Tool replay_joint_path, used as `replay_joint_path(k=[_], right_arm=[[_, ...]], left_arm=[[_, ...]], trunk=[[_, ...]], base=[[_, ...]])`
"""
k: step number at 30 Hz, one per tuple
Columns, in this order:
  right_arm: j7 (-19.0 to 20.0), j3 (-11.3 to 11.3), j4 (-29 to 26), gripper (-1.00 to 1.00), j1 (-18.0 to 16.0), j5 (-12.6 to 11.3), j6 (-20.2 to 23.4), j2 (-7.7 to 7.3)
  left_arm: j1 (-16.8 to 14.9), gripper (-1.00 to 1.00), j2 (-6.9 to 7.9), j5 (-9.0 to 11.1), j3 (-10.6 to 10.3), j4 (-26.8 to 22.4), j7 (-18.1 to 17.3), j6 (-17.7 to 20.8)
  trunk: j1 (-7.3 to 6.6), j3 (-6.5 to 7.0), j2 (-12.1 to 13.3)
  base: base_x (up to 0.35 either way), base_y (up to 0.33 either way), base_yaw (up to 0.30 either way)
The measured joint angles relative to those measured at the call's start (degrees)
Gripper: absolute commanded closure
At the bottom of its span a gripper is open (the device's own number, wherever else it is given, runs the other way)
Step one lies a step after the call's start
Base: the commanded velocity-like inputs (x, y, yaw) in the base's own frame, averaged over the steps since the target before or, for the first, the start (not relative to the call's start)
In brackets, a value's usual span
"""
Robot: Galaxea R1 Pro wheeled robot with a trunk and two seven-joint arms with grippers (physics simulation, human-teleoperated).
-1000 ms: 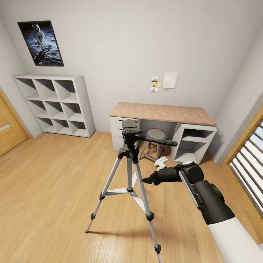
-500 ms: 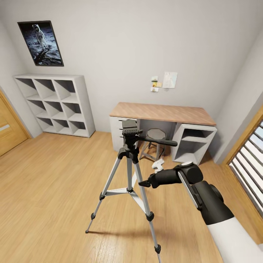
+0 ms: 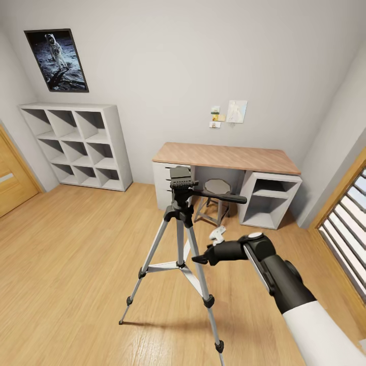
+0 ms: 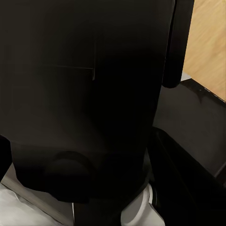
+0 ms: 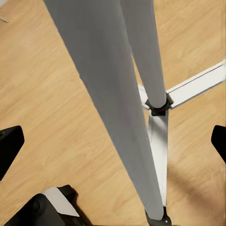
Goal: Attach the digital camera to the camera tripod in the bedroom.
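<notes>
The camera tripod (image 3: 180,223) stands on the wood floor in the middle of the bedroom, with silver legs, a black head (image 3: 182,182) and a long pan handle (image 3: 223,197) pointing right. My right gripper (image 3: 199,259) is open, low at the tripod's right side, just off its nearest leg. In the right wrist view the silver legs (image 5: 117,108) run close between the two black fingertips (image 5: 10,143), touching neither. A big black boxy shape (image 4: 80,94) presses up against the left wrist view, and I cannot tell what it is. The digital camera is out of view.
Behind the tripod are a wood-topped desk (image 3: 226,156) and a stool (image 3: 216,195) under it. White cube shelves (image 3: 76,145) line the back left wall and a wooden door (image 3: 12,178) is at the far left. A slatted window (image 3: 348,223) is on the right.
My right arm has moved left and slightly down, bringing the open gripper closer to the tripod's legs. The tripod has not moved.
</notes>
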Motion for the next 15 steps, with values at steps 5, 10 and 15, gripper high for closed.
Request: replay_joint_path(k=[5, 10, 15], right_arm=[[-2.5, -0.3, 3.6, -1.0, 0.0, -0.2, -5.7, 1.82], [-4.5, -0.4, 4.5, -1.0, 0.0, -0.3, -9.8, 4.36], [-6.0, -0.3, 4.6, -1.0, 0.0, -0.6, -12.3, 6.01]], left_arm=[[0.0, 1.0, 0.0, 0.0, 0.0, 0.0, 0.0, 0.0], [0.0, 1.0, 0.0, 0.0, 0.0, 0.0, 0.0, 0.0], [0.0, 1.0, 0.0, 0.0, 0.0, 0.0, 0.0, 0.0]], trunk=[[0.0, 0.0, 0.0], [0.0, 0.0, 0.0], [0.0, 0.0, 0.0]], base=[[0.0, 0.0, 0.0], [0.0, 0.0, 0.0], [0.0, 0.0, 0.0]])
